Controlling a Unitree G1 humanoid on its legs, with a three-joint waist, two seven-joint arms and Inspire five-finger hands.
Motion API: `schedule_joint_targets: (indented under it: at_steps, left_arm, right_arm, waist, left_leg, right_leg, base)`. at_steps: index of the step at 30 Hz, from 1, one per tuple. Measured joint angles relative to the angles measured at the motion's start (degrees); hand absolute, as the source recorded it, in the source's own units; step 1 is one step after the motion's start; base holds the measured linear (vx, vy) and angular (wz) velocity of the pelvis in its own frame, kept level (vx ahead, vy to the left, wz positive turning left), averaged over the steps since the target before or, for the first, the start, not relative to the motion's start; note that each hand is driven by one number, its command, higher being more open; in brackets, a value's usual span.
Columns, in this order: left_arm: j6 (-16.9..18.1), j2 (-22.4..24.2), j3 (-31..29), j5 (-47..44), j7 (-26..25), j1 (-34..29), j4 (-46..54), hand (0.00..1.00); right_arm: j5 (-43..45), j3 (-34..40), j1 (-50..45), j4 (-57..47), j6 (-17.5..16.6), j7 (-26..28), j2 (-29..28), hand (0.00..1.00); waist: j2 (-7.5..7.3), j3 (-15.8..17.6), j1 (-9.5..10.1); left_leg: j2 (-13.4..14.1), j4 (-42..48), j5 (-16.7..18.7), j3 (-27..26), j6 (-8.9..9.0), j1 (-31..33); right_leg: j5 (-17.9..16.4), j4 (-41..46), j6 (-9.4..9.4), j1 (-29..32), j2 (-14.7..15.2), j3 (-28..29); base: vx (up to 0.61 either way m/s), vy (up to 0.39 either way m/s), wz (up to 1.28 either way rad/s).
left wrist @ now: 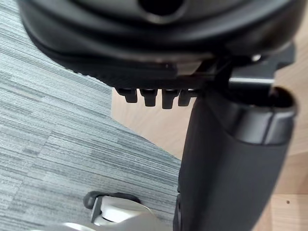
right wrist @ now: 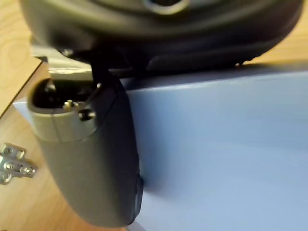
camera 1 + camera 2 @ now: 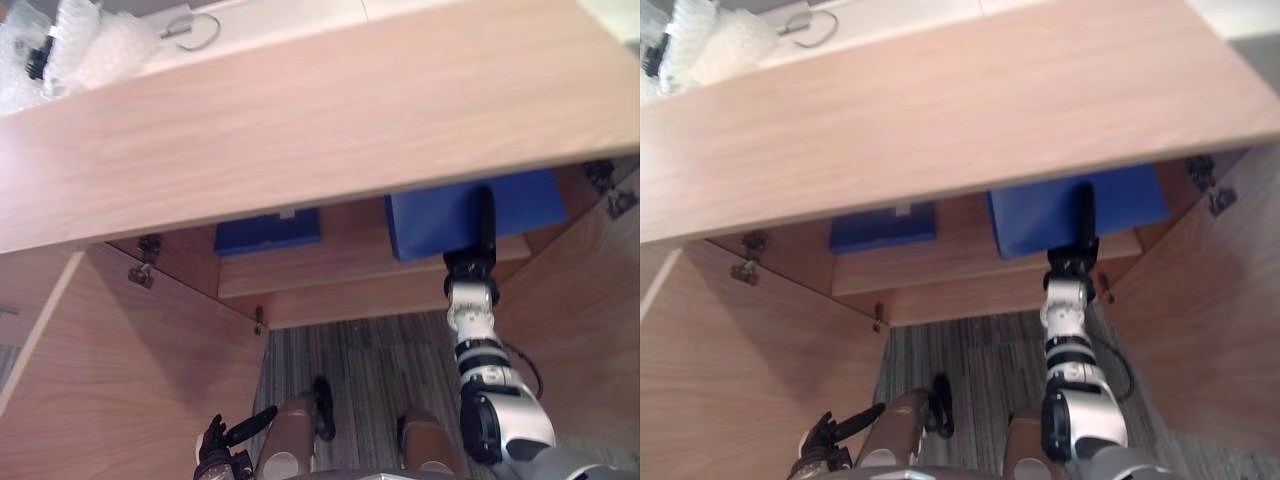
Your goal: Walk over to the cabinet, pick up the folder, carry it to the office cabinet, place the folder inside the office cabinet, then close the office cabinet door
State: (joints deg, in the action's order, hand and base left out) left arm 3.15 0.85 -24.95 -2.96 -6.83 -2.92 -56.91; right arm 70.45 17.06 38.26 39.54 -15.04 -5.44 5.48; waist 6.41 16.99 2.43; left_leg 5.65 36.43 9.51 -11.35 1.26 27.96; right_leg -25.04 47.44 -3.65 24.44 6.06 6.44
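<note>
**Folder going onto the shelf**

At centre right, my right hand (image 3: 485, 228) grips the blue folder (image 3: 430, 215), thumb across its face, to seat it on the office cabinet (image 3: 300, 130) shelf (image 3: 330, 272). My left hand (image 3: 222, 442) hangs relaxed at lower left, free for the door (image 3: 130, 370).

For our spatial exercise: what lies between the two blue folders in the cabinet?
Bare wooden shelf between smaller folder and larger folder, left eye view.
</note>
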Motion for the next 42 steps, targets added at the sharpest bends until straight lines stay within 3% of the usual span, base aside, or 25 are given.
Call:
schedule_joint_targets:
  at_steps: [7,11,17,22,26,32,42]
  left_arm:
    - [-2.62,3.87,-12.38,-11.01,1.75,1.98,-1.58,1.0]
    - [-2.7,3.92,-12.47,-15.08,2.02,4.77,-1.43,1.0]
    - [-2.67,4.0,-11.91,-16.9,0.64,7.02,1.18,1.0]
    - [-2.67,3.62,-5.58,-17.81,0.36,8.91,6.41,1.0]
    - [-2.65,3.14,1.19,-17.82,0.4,8.74,10.35,1.0]
    - [-2.74,2.82,8.9,-17.76,0.88,5.15,17.38,1.0]
    - [-4.04,2.73,13.55,-16.52,1.17,1.58,24.15,1.0]
  right_arm:
    - [2.71,4.59,13.79,0.08,0.04,-2.47,5.24,0.0]
    - [2.72,7.52,20.31,0.25,1.55,-4.93,6.69,0.0]
    - [2.81,9.34,26.71,2.86,3.75,-7.12,9.19,0.0]
    - [2.78,11.03,31.73,7.01,6.12,-10.41,11.81,0.0]
    - [1.4,10.86,33.01,9.47,8.88,-11.26,15.02,0.0]
    - [-3.26,7.36,33.43,13.07,14.01,-11.53,18.56,0.0]
    - [-2.77,4.17,33.45,14.53,16.3,-11.46,19.17,0.0]
  waist:
    - [0.01,5.43,0.37]
    - [0.48,7.04,0.72]
    - [0.84,7.59,1.06]
    - [1.17,7.72,2.23]
    - [2.37,7.89,2.92]
    - [3.71,7.94,3.45]
    - [4.67,7.4,3.88]
  left_leg:
    - [1.18,19.17,6.95,-2.33,-1.62,16.18]
    - [1.01,25.31,8.69,-2.66,-2.28,22.39]
    - [-0.2,27.13,8.64,-3.58,-2.35,26.0]
    - [-1.38,26.69,7.32,-3.68,-2.75,27.62]
    - [-2.08,25.83,6.75,-3.1,-2.77,27.8]
    - [-3.2,24.44,6.21,-1.83,-2.58,27.01]
    - [-4.07,23.25,5.62,-0.75,-2.26,26.67]
  right_leg:
    - [-6.41,19.48,-2.91,17.5,-0.02,5.6]
    - [-8.27,25.82,-4.16,23.63,0.43,7.11]
    - [-9.03,29.5,-4.74,28.18,1.67,8.7]
    - [-9.49,31.16,-4.33,30.42,2.73,8.95]
    - [-9.66,30.92,-4.06,30.36,3.62,8.09]
    - [-9.92,29.84,-3.75,28.73,4.91,6.24]
    - [-10.51,29.4,-2.84,27.85,5.85,4.67]
  base:
    - [-0.13,0.112,-0.11]
    - [-0.1,0.13,0.07]
    - [-0.07,0.038,0.09]
    - [-0.01,-0.029,0.13]
    - [0.01,-0.02,0.13]
    - [0.01,0.009,0.13]
    - [-0.01,0.004,0.08]
